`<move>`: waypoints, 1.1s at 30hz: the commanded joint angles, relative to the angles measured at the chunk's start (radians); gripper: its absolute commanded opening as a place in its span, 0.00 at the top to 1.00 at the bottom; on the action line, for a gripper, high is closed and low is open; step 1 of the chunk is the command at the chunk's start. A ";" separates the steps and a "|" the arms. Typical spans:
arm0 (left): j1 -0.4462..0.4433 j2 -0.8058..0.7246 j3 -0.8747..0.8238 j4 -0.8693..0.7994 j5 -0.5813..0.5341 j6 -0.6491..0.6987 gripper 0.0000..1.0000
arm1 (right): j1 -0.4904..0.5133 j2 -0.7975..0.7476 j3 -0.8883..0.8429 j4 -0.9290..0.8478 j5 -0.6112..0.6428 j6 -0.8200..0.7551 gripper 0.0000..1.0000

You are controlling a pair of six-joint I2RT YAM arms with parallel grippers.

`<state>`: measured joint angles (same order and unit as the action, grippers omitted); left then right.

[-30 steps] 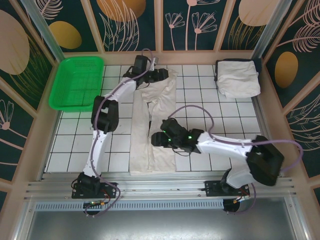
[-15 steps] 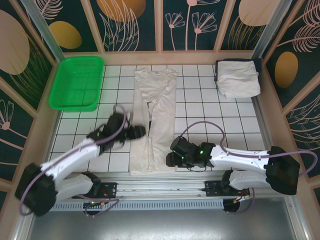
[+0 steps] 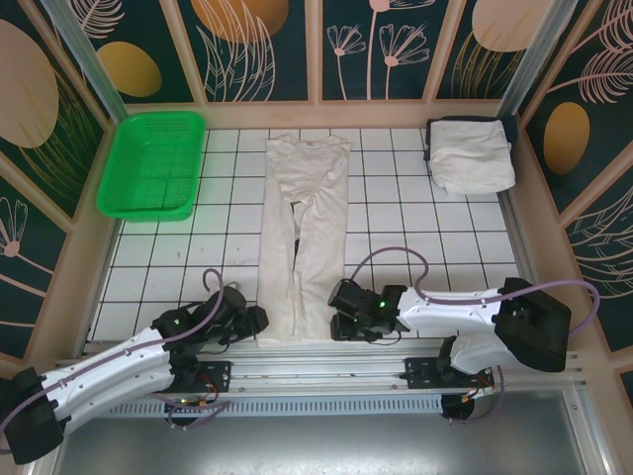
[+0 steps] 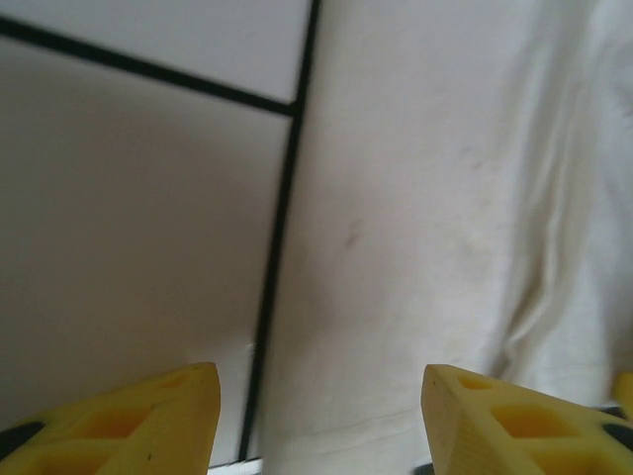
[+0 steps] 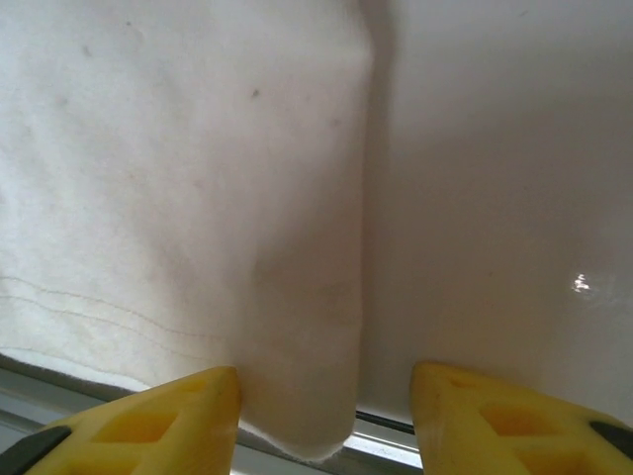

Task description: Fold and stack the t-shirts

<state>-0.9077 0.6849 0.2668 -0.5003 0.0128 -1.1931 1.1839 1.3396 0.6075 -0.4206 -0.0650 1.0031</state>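
Off-white shirt (image 3: 309, 213) lies as a long narrow strip down the middle of the desk (image 3: 227, 198). Both arms have dropped back to its near hem, left gripper (image 3: 253, 319) and right gripper (image 3: 336, 319) at the two corners, jaws parted, nothing clamped: probably readying the crosswise fold.

One t-shirt (image 3: 305, 237) lies lengthwise down the middle of the bench (image 3: 415, 247), with the basket (image 3: 150, 163) at far left and a second t-shirt (image 3: 472, 155) at far right. The left jaws stand at the middle one's near left corner, the right jaws at its near right corner.
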 commanded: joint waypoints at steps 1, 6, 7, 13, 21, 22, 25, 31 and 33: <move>-0.016 0.050 0.032 -0.123 -0.008 0.013 0.44 | 0.010 0.020 0.015 0.014 -0.005 0.025 0.55; -0.067 0.070 0.039 -0.056 0.023 0.007 0.46 | 0.010 0.028 0.022 0.028 -0.021 0.028 0.67; -0.070 0.065 0.031 -0.022 0.037 0.006 0.48 | 0.010 0.027 0.026 0.023 -0.020 0.026 0.69; -0.110 0.086 -0.025 0.114 0.079 -0.007 0.62 | 0.010 0.006 0.028 0.019 -0.039 0.011 0.82; -0.111 0.004 -0.075 0.152 0.127 0.013 0.78 | -0.007 -0.003 0.071 -0.047 -0.040 -0.028 0.92; -0.109 -0.001 -0.075 0.143 0.125 0.015 0.82 | -0.010 -0.002 0.076 -0.052 -0.036 -0.030 0.94; -0.111 -0.030 -0.049 0.111 0.096 0.023 0.93 | -0.017 -0.009 0.111 -0.073 -0.021 -0.042 0.99; -0.107 -0.004 0.109 0.068 -0.090 0.065 1.00 | -0.107 -0.019 0.207 -0.090 -0.004 -0.118 1.00; -0.080 0.074 0.200 0.058 -0.172 0.123 1.00 | -0.168 -0.014 0.249 -0.077 -0.008 -0.167 1.00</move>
<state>-1.0088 0.6960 0.3531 -0.4252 -0.0132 -1.1488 1.0737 1.3430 0.7937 -0.4797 -0.1013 0.9131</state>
